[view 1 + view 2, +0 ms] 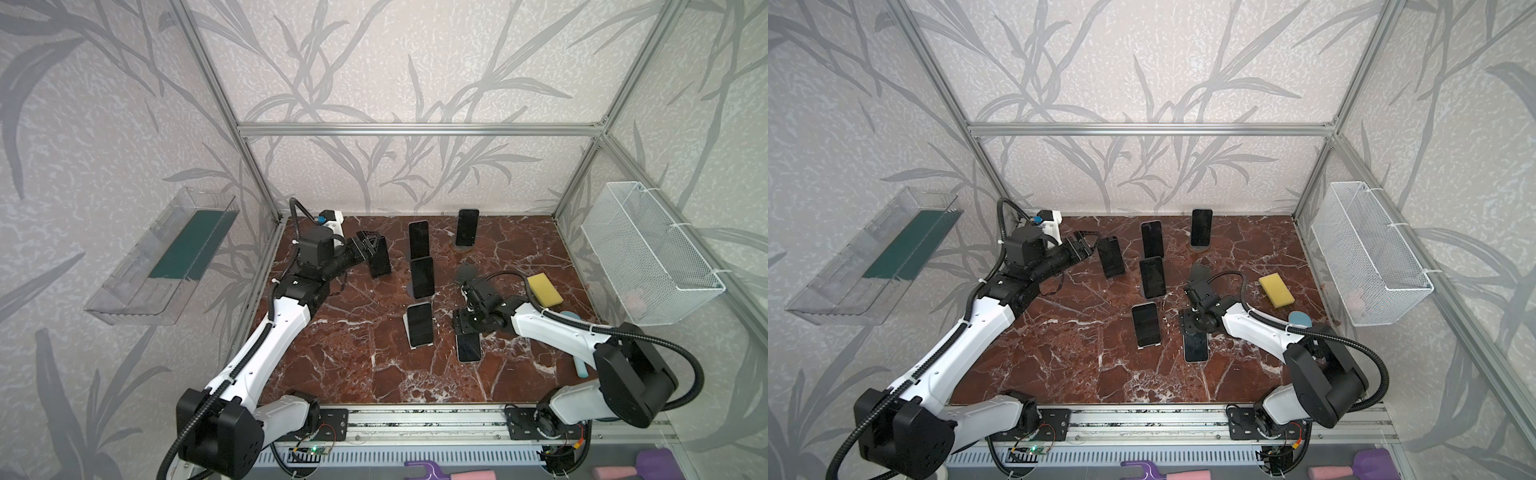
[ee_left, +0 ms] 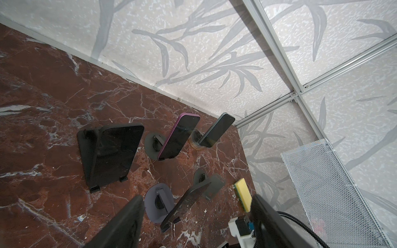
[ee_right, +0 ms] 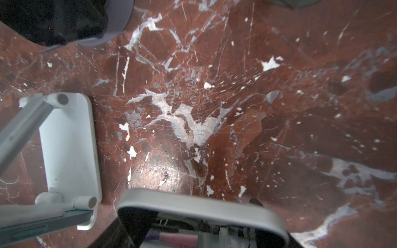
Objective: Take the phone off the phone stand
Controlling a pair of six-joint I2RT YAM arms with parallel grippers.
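Observation:
My right gripper (image 1: 466, 328) (image 3: 193, 223) is shut on a silver-edged phone (image 1: 468, 348) (image 3: 202, 211), low over the marble near the front right. Its dark screen faces up. Behind it stands an empty dark grey phone stand (image 1: 467, 272). My left gripper (image 1: 368, 248) (image 2: 195, 223) hangs open at the back left, right beside a black phone on a black stand (image 1: 380, 258), with nothing between its fingers (image 2: 126, 223). Other phones rest on stands: a purple-edged one (image 1: 418, 240), one on a round clear base (image 1: 467, 227), one on a grey round base (image 1: 422, 277), one on a white stand (image 1: 419, 324).
A yellow sponge (image 1: 544, 289) and a pale blue brush (image 1: 575, 322) lie at the right of the marble table (image 1: 353, 365). A white mesh basket (image 1: 648, 253) hangs on the right wall, a clear tray (image 1: 162, 257) on the left wall.

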